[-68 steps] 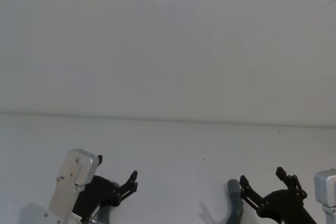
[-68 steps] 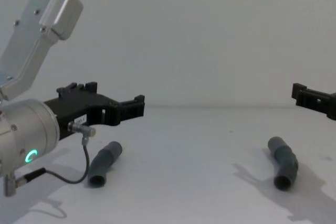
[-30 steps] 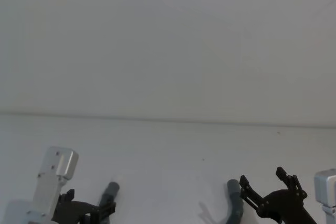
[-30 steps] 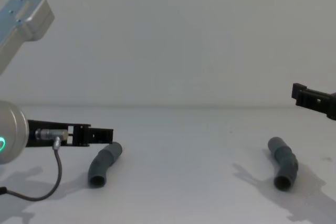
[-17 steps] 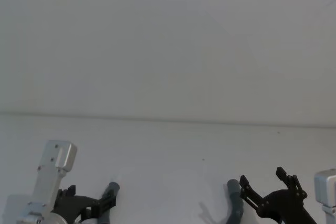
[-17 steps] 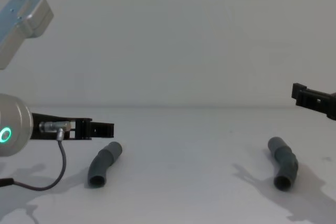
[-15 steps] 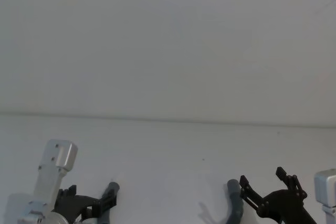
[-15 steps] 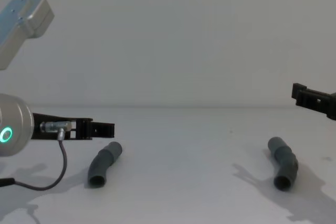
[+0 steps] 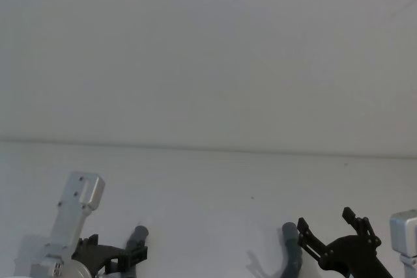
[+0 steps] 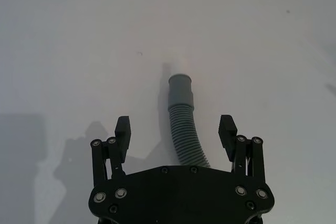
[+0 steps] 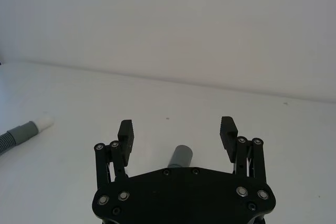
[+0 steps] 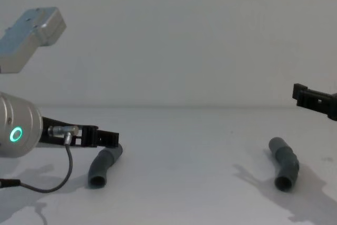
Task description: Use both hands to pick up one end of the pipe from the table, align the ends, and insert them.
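Left end effector (image 12: pixel 105 138) and right end effector (image 12: pixel 310 98), two in all, are both spread wide and grip nothing. The left one reaches in low at the left of the chest view, just over the left pipe (image 12: pixel 104 166). In its wrist view its two fingers (image 10: pixel 123 128) stand either side of the ribbed middle, apart from it, with the grey cuff pointing away. The right one sits at the right edge of the chest view, higher in the frame than the right pipe (image 12: pixel 284 164). In its wrist view one grey cuff shows between its two parted fingers (image 11: pixel 126 129), farther off. Two pipes lie on the surface (image 12: pixel 184 183), well apart, one lower left and one lower right. The left pipe's white tip (image 11: pixel 44 121) shows far off in the right wrist view.
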Controlling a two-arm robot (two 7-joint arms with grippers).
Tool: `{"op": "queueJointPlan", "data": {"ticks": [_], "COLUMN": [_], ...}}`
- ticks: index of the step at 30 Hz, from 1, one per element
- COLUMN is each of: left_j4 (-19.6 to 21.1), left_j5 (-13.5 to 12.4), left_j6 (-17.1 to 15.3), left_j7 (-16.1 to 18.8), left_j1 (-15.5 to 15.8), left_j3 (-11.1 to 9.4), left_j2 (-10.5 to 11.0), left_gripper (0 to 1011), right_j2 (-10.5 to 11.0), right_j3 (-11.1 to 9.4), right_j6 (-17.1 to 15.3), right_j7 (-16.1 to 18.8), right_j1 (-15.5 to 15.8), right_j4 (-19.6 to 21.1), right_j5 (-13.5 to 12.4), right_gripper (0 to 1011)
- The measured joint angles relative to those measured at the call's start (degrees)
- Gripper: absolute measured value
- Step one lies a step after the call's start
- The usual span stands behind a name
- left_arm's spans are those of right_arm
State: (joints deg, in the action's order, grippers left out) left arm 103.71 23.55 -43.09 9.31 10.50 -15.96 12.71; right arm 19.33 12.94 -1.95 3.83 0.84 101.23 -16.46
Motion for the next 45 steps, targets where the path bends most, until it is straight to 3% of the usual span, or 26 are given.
{"op": "queueJointPlan", "data": {"ticks": [11, 21, 45], "left_j4": [-2.20, -5.09, -8.70], "left_j5": [-1.20, -2.30, -4.73], "left_j6": [-4.27, -5.58, -5.57], "left_j7": [-2.18, -4.91, -5.21], "left_j1": [4.01, 7.67, 9.46], "left_j3": [-2.41, -5.07, -7.67], "left_j2": [1.75, 2.86, 1.06], "left_gripper": [1001, 1002, 1002], "right_j2": [0.00, 0.00, 0.00], "right_j3": [0.00, 0.00, 0.00], "right_j6": [0.00, 0.00, 0.00], "right_j7": [0.00, 0.00, 0.00], "right_j1": [0.00, 0.00, 0.00], "right_j4": [0.00, 0.00, 0.00], "right_j5": [0.00, 0.00, 0.00], "right_gripper": [1002, 1002, 1002]}}
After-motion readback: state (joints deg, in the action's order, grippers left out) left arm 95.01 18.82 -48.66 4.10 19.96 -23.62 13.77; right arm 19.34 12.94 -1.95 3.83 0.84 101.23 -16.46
